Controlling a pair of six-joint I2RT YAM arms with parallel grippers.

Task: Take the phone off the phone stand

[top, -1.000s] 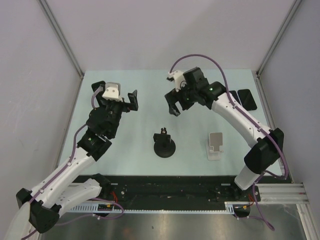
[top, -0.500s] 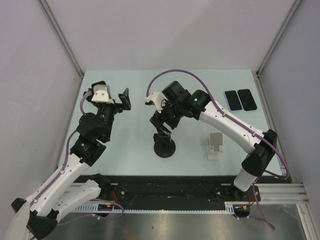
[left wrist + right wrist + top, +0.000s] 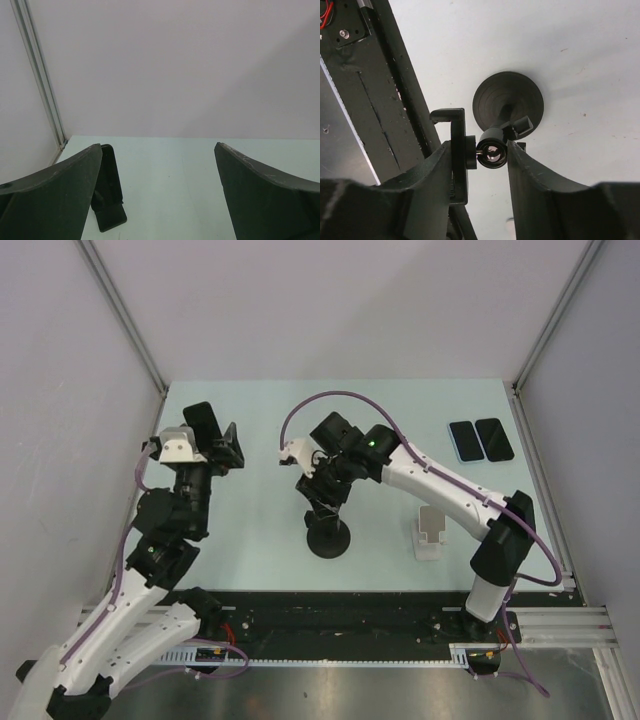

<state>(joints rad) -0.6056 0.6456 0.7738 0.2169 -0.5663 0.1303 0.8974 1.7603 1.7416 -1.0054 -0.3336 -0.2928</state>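
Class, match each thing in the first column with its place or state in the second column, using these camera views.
1 left hand
2 right hand
3 two phones
4 white stand

a lying side by side at the far right of the table
b open, empty
c right of the black stand
d closed on the black stand's top

Pairs: 1-b; 2-d; 3-a; 4-c

No readable text, labels or numbers

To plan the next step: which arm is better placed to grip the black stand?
Right. The right pincer straddles the top of the black stand from both sides. The left pincer is open, far off at the left of the table.
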